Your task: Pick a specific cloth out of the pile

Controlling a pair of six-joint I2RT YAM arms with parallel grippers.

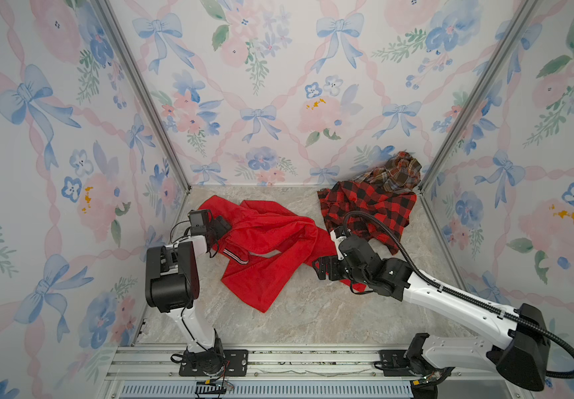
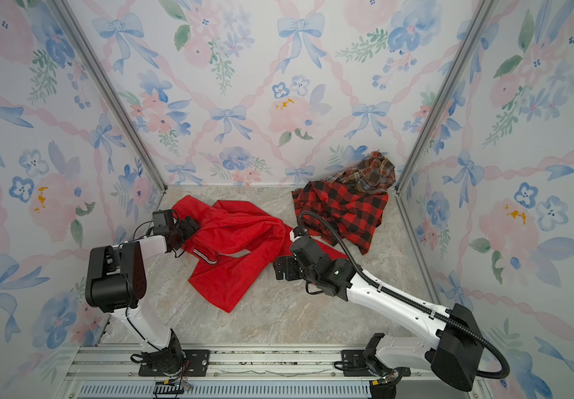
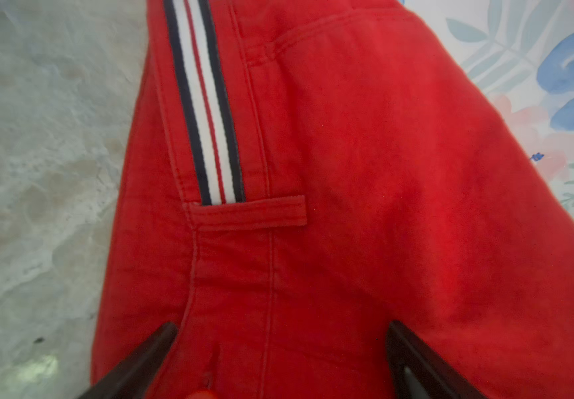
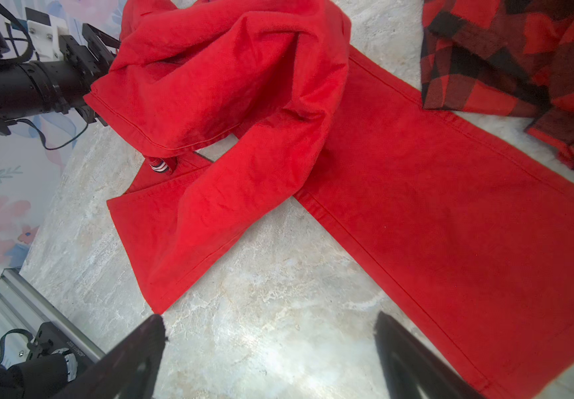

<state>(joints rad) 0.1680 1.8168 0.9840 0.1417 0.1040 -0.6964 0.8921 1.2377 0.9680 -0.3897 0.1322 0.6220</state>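
Red cloth is lying spread by the left edge of the counter in both top views; the left wrist view is showing the left gripper wide astride it, the right wrist view the right gripper wide over bare counter.

- Both top views look down from high above the front rail, facing the back wall and taking in the whole counter.
- The left wrist camera looks past the left tool from very close to the red cloth, which fills most of its view.
- The right wrist camera looks past the right tool from farther off, across the counter toward the left arm; with the top views it shares the red cloth and checked shirt.
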